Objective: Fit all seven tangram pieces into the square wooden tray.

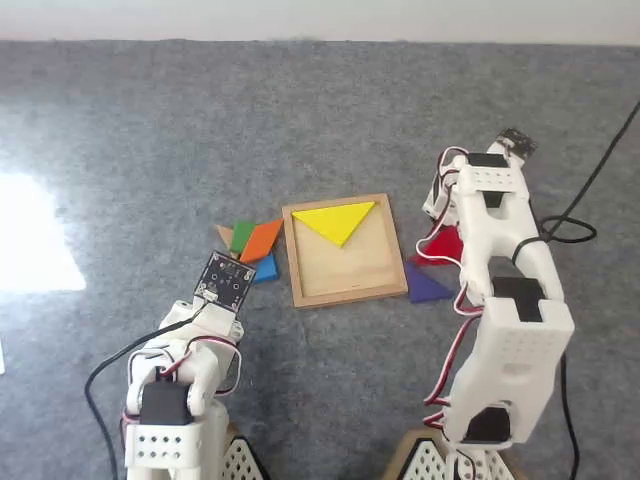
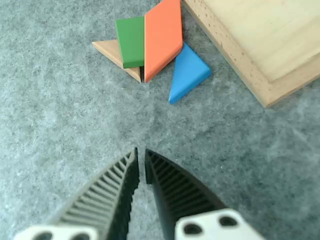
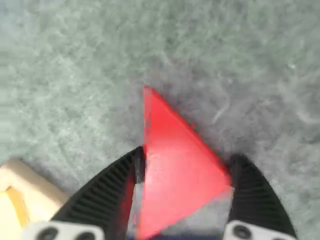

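The square wooden tray (image 1: pixel 300 285) lies mid-table with a yellow triangle (image 1: pixel 335 221) in its far part. Left of it lie a tan piece (image 2: pixel 112 51), a green piece (image 2: pixel 131 41), an orange parallelogram (image 2: pixel 162 36) and a blue triangle (image 2: pixel 187 74), all touching. My left gripper (image 2: pixel 140 152) is shut and holds nothing, a short way back from the blue triangle. Right of the tray, my right gripper (image 3: pixel 189 157) has a finger against each side of the red triangle (image 3: pixel 175 150). A purple triangle (image 1: pixel 427 286) lies nearer the front.
Grey carpet covers the table. A tray corner (image 3: pixel 27 187) lies close beside the right gripper. A black cable (image 1: pixel 580 215) loops at the right edge. Open carpet lies behind the tray and to the far left.
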`<move>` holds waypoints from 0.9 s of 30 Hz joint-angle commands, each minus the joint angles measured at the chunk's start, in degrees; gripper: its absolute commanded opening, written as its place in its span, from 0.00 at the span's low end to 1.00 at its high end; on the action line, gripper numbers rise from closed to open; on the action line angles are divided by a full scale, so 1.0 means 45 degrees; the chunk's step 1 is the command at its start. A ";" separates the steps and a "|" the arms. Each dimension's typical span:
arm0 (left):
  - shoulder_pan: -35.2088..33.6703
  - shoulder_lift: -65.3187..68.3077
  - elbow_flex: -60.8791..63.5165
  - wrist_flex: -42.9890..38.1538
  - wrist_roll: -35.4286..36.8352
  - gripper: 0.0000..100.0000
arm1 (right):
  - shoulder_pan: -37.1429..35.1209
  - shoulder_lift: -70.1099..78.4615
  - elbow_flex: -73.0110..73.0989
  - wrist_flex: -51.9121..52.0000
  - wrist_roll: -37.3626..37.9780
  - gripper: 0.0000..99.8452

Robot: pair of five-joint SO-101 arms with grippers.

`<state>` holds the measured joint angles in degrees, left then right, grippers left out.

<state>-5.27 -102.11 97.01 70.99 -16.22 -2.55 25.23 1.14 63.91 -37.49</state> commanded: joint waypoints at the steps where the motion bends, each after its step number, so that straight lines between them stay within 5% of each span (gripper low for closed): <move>1: -0.0059 0.0078 -0.0107 0.0078 0.0078 0.02 | -0.0361 -0.2432 -0.1016 0.0908 0.1504 0.23; 10: -0.0059 0.0078 -0.0107 0.0078 0.0078 0.02 | -0.1573 -0.3350 -0.0918 0.2921 0.2520 0.23; 18: -0.0059 0.0078 -0.0107 0.0078 0.0078 0.02 | -0.1670 -0.1748 -0.0371 0.2139 -0.1797 0.51; 27: -0.0059 0.0078 -0.0107 0.0078 0.0078 0.02 | -0.1553 0.0283 -0.2129 0.2081 -0.1231 0.33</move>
<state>-5.27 -102.11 97.01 70.99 -16.22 -10.29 25.14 -2.99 73.58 -43.38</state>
